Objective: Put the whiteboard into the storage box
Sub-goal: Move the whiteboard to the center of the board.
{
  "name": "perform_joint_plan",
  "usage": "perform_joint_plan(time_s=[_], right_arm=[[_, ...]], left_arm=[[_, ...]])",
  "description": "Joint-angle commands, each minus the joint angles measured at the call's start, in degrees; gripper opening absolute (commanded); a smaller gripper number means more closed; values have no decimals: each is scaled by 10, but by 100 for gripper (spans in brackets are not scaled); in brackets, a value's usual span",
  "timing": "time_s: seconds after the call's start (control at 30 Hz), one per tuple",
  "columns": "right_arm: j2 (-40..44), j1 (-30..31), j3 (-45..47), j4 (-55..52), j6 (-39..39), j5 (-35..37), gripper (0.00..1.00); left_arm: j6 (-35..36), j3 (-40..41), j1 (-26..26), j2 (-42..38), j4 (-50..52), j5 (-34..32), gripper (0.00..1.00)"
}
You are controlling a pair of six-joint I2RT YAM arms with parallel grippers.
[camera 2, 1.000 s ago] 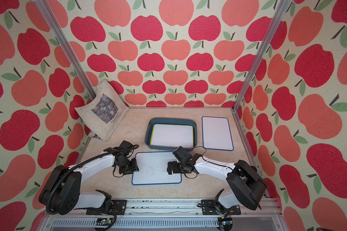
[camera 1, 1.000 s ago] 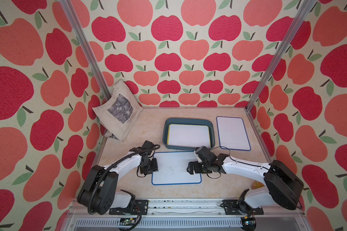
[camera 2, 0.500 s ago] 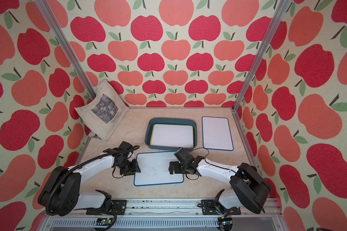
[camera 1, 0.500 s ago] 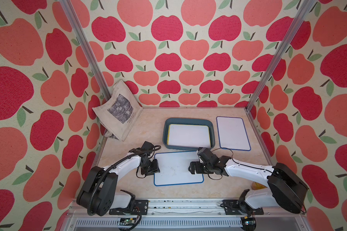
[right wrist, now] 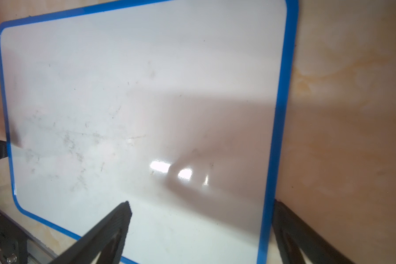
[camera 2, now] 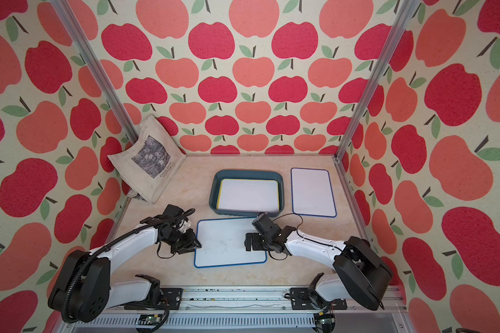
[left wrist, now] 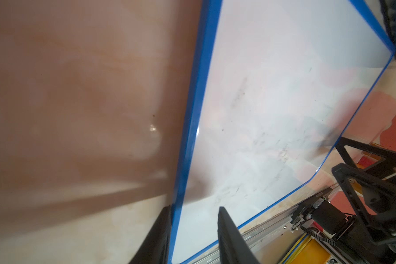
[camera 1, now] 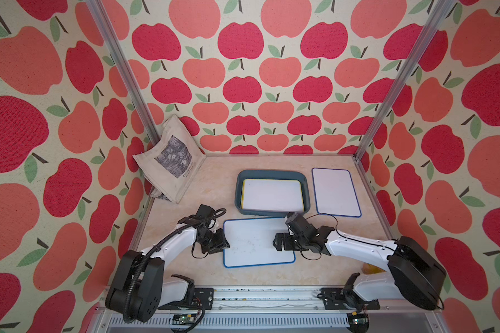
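Pinch whiteboard [camera 1: 257, 242], flat near the front edge of tabletop [camera 1: 214, 184] just before box [camera 1: 272, 173], squarely by both short edges, left gripper [camera 1: 224, 248] half-open astride one, right gripper [camera 1: 276, 243] wide open astride the other, then lift level over the box rim.

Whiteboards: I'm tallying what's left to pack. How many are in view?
3. The yellow-edged whiteboard lies inside the storage box; one blue-edged whiteboard lies right of the box; the nearer blue-edged whiteboard lies in front of the box. Others may hide beneath the boxed one.
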State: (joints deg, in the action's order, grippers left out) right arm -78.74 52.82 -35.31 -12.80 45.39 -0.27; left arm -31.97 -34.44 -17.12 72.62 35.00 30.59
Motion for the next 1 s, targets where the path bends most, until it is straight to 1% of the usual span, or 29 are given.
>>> perform_joint_plan(time_s=[0.0, 0.23, 0.37, 0.57, 0.67, 0.87, 0.97], right_arm=[[-32, 19, 31, 14, 26, -114, 99], [-31, 19, 30, 8, 26, -110, 99], [-30, 19, 30, 9, 26, -108, 99], [-30, 19, 31, 13, 27, -109, 99], [-30, 19, 30, 14, 28, -111, 99], [-17, 19, 32, 4, 30, -104, 99], [-7, 19, 34, -8, 30, -97, 99]], left_arm=[[-2, -12, -10, -22, -83, 163, 32], [-5, -7, -6, -30, -82, 169, 26], [-8, -5, -3, -36, -91, 183, 22], [-8, 0, -3, -38, -102, 199, 19], [-8, 0, -3, -31, -104, 195, 19], [-1, -9, -3, 0, -90, 140, 21], [2, -23, -4, 33, -68, 90, 23]])
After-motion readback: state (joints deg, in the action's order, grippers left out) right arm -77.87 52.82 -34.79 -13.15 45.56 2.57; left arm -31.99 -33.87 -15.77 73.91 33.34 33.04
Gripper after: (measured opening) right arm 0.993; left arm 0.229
